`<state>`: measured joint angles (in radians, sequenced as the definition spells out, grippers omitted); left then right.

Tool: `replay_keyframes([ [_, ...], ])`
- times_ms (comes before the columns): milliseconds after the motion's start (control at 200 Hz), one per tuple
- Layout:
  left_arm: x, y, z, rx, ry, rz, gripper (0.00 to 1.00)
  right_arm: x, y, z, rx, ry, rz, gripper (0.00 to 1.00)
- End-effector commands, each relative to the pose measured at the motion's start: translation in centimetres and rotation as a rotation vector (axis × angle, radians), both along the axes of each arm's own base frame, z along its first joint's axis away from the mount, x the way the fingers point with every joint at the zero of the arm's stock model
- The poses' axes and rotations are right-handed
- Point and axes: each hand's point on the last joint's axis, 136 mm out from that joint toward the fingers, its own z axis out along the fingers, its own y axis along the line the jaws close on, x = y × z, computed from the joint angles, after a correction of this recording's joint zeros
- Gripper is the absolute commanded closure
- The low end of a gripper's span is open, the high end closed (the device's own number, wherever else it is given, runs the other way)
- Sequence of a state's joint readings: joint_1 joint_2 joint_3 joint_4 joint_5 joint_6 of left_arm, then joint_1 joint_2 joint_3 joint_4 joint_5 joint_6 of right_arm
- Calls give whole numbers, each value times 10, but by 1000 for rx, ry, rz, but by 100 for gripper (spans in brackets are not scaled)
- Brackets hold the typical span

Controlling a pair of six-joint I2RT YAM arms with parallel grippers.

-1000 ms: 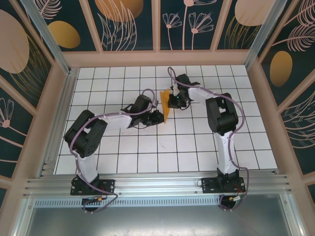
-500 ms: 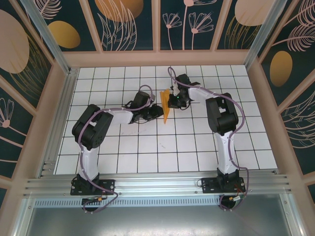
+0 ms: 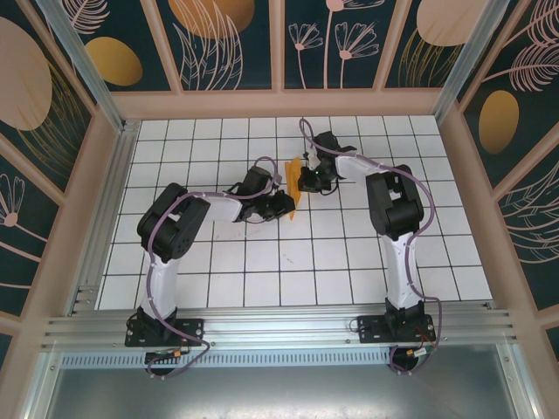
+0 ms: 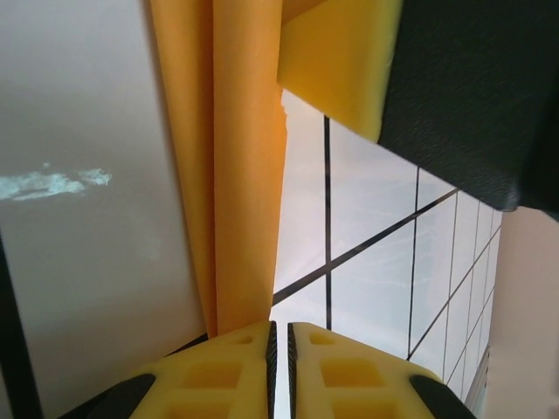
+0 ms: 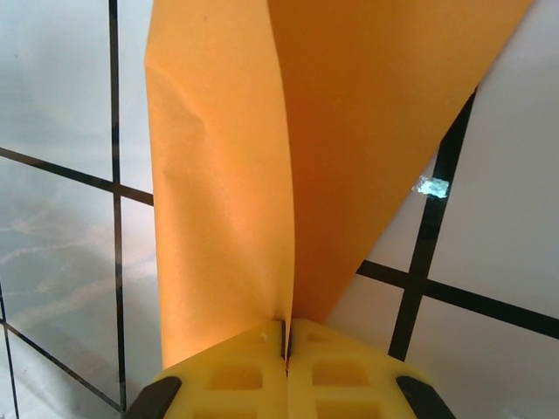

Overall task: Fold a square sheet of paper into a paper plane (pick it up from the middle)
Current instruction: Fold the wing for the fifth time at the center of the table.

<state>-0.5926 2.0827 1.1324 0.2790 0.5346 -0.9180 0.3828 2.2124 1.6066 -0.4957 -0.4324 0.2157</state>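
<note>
Creasing stage by the look of it, no plane shape yet. From the left: left gripper (image 4: 279, 339) with fingers pressed almost together at the near end of the sheet of paper (image 5: 227, 175); hard to tell whether actually pinching it. Paper folded, resting on the white grid table (image 3: 218, 271), mid-table towards the far side. To the right: right gripper (image 5: 286, 339) clamped on the fold. Next: probably a firm, tear-free run along the crease. Compared with a second ago: a rightward swing of the left elbow, no change on the right.

The right gripper (image 5: 286, 339) pinches tight on the folded orange paper (image 5: 253, 175), its creased layers fanning up over the white grid table (image 5: 61, 96).
</note>
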Motion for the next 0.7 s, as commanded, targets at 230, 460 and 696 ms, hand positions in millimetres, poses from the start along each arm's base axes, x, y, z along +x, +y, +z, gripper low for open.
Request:
replay_keyframes([
  [230,-2,16,-33,172,47,33,90,8,-3,37,184,-65,-107,69],
  [460,-3,16,-39,220,66,30,91,4,-10,52,289,-150,-215,62],
  [696,-3,23,-46,292,100,65,92,-3,-13,66,393,-218,-301,58],
])
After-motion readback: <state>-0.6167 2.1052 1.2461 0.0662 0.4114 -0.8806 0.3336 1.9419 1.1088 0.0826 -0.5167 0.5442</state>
